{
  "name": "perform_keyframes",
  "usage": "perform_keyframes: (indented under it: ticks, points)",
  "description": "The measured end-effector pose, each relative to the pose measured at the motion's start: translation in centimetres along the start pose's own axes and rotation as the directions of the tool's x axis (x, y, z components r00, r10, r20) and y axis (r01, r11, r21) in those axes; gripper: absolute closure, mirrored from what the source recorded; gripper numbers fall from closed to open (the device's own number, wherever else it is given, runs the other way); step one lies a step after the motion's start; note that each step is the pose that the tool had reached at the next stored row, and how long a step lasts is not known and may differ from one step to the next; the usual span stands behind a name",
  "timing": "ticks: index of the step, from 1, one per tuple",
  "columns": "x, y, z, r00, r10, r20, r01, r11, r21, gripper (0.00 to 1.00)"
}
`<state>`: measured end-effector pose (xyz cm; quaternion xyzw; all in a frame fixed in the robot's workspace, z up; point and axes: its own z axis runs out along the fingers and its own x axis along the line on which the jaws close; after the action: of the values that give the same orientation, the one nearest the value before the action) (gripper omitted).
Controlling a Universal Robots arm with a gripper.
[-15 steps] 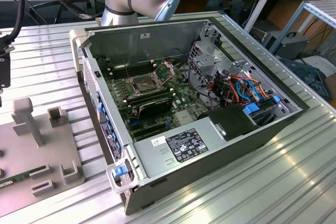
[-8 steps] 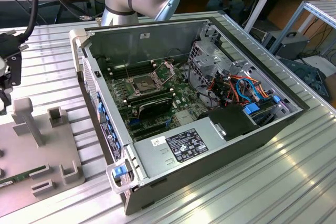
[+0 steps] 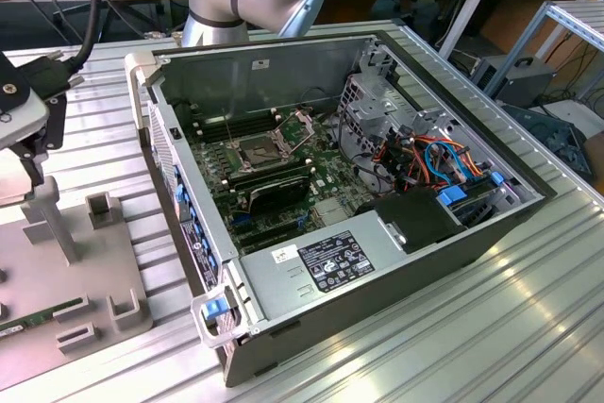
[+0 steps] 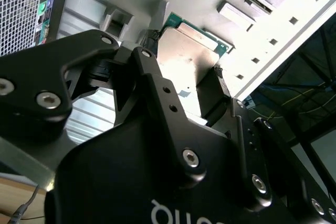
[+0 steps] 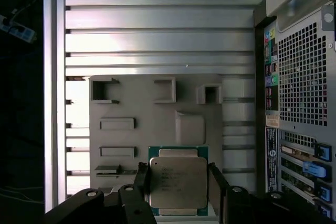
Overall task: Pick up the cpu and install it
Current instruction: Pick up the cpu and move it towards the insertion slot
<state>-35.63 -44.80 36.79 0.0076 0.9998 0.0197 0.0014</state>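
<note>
gripper point(image 5: 178, 178) clamped on the cpu point(image 5: 178, 186), fingers point(image 5: 143, 179) pressing two opposite edges. chip lies flat, metal lid toward the first wrist view, above the grey fixture plate point(image 5: 147, 114). open socket point(image 3: 257, 150) sits inside the pc case point(image 3: 425, 280), well apart toward the exterior view's right. chip underside hidden; its near edge in view between the fingers.

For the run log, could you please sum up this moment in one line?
stage: cpu pickup | gripper: shut on cpu | position: above grey fixture plate | socket in computer case: open
</note>
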Motion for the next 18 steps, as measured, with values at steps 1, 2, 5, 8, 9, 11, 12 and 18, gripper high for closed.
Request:
perform_keyframes:
  ticks: [1, 2, 5, 8, 9, 11, 12, 18]
  points:
    - [-0.21, 0.00, 0.01, 1.0000, 0.000, 0.0001, 0.000, 1.0000, -0.0001, 0.45]
    - [-0.38, 0.01, 0.00, 1.0000, 0.000, 0.0001, 0.000, 1.0000, 0.0000, 0.45]
    - [-0.78, 0.01, 0.01, 1.0000, 0.000, 0.0001, 0.000, 1.0000, 0.0000, 0.45]
    - [-0.99, 0.01, 0.00, 1.0000, 0.000, 0.0000, 0.000, 1.0000, 0.0000, 0.45]
    - [-1.06, 0.02, 0.01, 1.0000, 0.000, 0.0000, 0.000, 1.0000, 0.0000, 0.45]
    - [-1.12, 0.02, 0.01, 1.0000, 0.000, 0.0001, 0.000, 1.0000, 0.0000, 0.45]
    - [-1.15, 0.02, 0.00, 1.0000, 0.000, 0.0000, 0.000, 1.0000, 0.0000, 0.45]
    - [-1.31, 0.02, 0.00, 1.0000, 0.000, 0.0000, 0.000, 1.0000, 0.0000, 0.45]
